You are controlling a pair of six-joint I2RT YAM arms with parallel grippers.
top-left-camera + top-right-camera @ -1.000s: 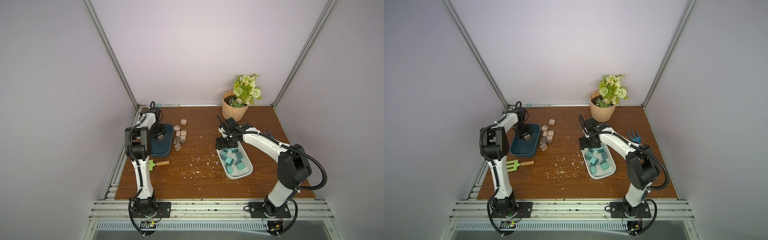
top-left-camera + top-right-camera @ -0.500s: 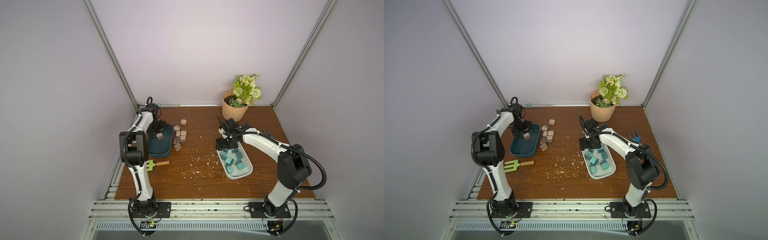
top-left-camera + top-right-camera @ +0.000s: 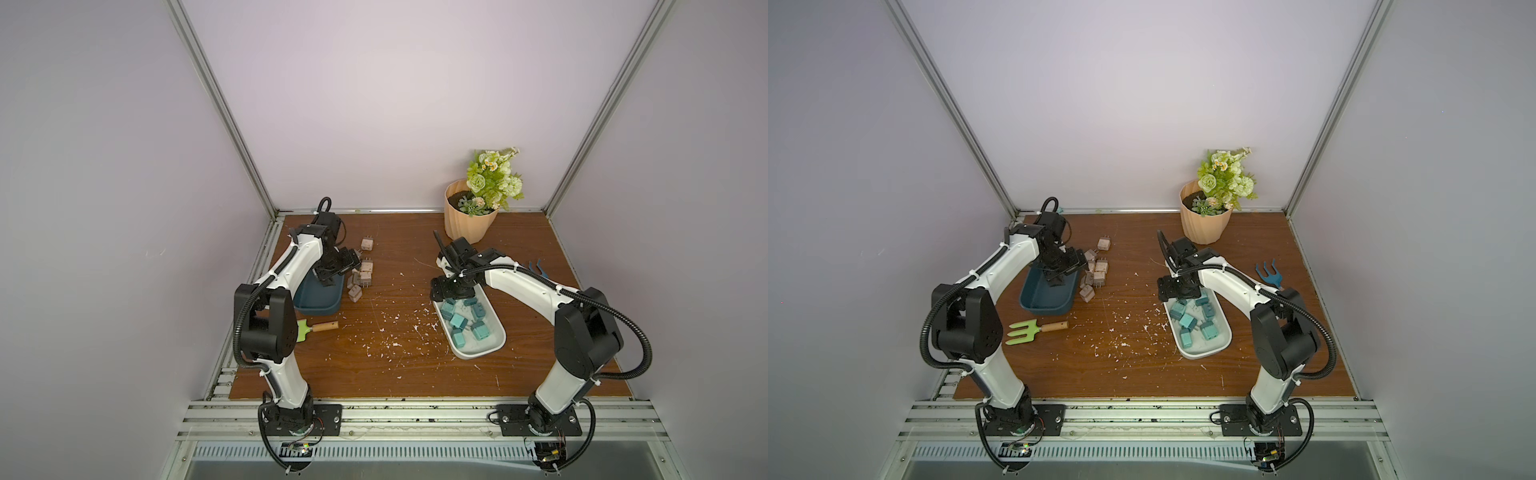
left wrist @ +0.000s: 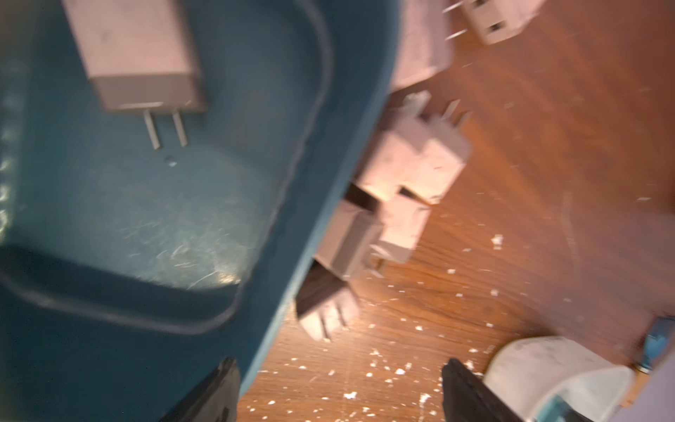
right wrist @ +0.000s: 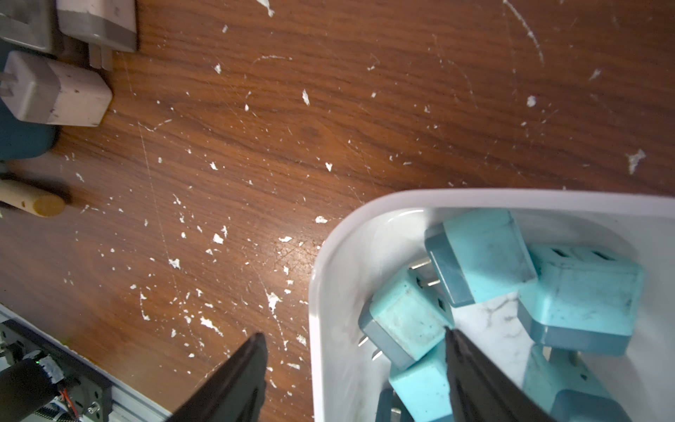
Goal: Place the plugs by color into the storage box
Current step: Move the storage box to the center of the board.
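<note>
Several pinkish-tan plugs point(image 3: 365, 274) point(image 3: 1098, 274) point(image 4: 412, 164) lie in a cluster on the table against the dark teal storage box point(image 3: 318, 305) point(image 3: 1046, 305). One tan plug point(image 4: 138, 58) lies inside that box point(image 4: 146, 219). My left gripper point(image 3: 328, 280) point(image 4: 339, 369) hangs open and empty over the box's edge nearest the cluster. Several teal plugs point(image 3: 457, 322) point(image 5: 482, 255) fill the white storage box point(image 3: 478, 353) point(image 5: 317, 292). My right gripper point(image 3: 451, 291) point(image 5: 353, 334) is open and empty, straddling that box's left rim.
A tan flower pot point(image 3: 469, 220) stands at the back right. A green hand fork with a wooden handle point(image 3: 1025, 332) lies in front of the teal box. A blue hand fork point(image 3: 1268, 274) lies at the right. White flecks point(image 3: 390, 332) litter the table's middle.
My left gripper opened and let a tan plug go into the dark teal box, then shifted toward the tan cluster. The right arm has not moved.
</note>
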